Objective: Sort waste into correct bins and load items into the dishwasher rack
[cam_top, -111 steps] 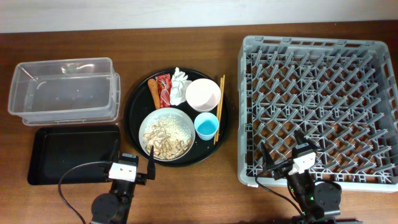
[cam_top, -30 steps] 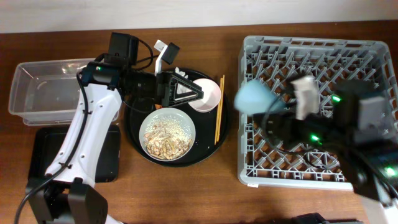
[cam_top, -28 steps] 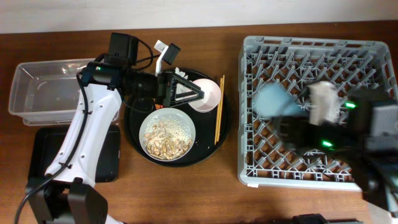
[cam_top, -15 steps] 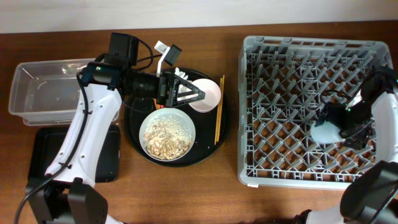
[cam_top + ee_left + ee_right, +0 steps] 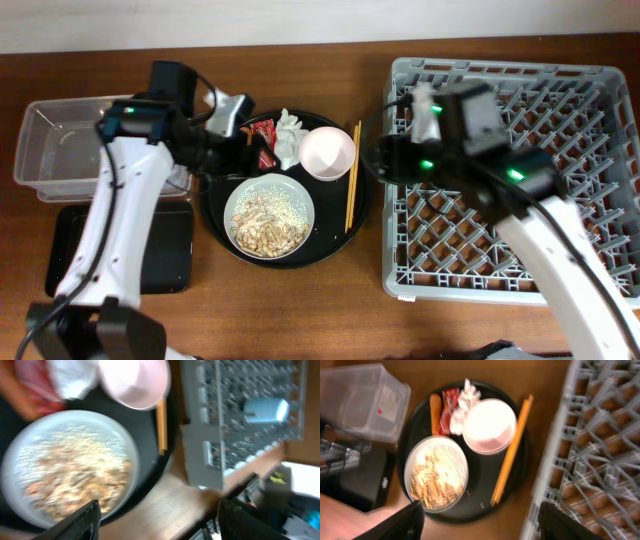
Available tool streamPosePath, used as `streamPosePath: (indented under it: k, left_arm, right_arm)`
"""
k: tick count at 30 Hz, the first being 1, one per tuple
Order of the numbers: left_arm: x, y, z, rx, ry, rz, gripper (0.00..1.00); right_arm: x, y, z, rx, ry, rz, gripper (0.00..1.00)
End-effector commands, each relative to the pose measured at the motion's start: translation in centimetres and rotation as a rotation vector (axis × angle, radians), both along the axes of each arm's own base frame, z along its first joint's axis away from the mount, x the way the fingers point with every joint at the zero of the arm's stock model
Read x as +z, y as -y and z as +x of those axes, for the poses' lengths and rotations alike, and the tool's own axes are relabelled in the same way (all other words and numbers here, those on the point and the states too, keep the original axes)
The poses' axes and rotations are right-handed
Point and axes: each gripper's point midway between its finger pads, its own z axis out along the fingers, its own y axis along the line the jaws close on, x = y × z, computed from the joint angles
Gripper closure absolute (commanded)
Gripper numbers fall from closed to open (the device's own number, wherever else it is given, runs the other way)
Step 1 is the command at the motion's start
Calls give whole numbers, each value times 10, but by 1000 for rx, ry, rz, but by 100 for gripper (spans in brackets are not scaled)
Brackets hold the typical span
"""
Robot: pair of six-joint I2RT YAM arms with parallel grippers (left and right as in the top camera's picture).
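On the round black tray (image 5: 340,240) lie the crumpled tissue (image 5: 288,135), red wrapper (image 5: 263,130), small white bowl (image 5: 327,152), chopsticks (image 5: 352,180) and wide pale bowl (image 5: 268,214) of rice scraps. The orange stick (image 5: 435,412) shows in the right wrist view. The light-blue cup (image 5: 265,408) lies in the grey rack (image 5: 520,260). My left gripper (image 5: 245,150) hangs open and empty over the tray's left side (image 5: 160,507). My right gripper (image 5: 380,160) is open and empty above the rack's left edge (image 5: 481,507).
The clear tub (image 5: 70,145) stands at the far left. The flat black tray (image 5: 120,250) lies in front of it. My right arm crosses the rack's middle and hides the cup from overhead. The rack fills the right half of the table.
My right gripper has left the cup in the rack and swung left to the rack's left edge. My left gripper has drawn back left from over the tissue.
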Motion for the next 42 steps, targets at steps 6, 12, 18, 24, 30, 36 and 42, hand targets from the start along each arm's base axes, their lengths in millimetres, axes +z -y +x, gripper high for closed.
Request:
streamPosePath:
  k: [6,12,18,24,30,36,42]
  left_arm:
    - [157,-120,-65,452,505,434,1]
    - [152,-120,-92,441,462,444,1]
    - [151,-120,-93,439,454,446,1]
    - [151,-120,-93,439,454,446,1]
    - [151,-120,-93,439,454,446,1]
    - [151,-120,-93,439,454,446,1]
    - [151,-120,-93,439,454,446,1]
  right_arm:
    - [-205,-42,90,-110,-251,-139,35]
    - [-226,-45,84,-136,-332,-119,61]
    - [-205,-49,83,-125,-297,-124,64]
    - [-207,-45,86,-160,-247,-209,80]
    - [-45,-13,79,-180,7,-257,96]
    - [30,190,28,-733,86,-793,96]
    - [-3,264,49,-913,5,-1204,96]
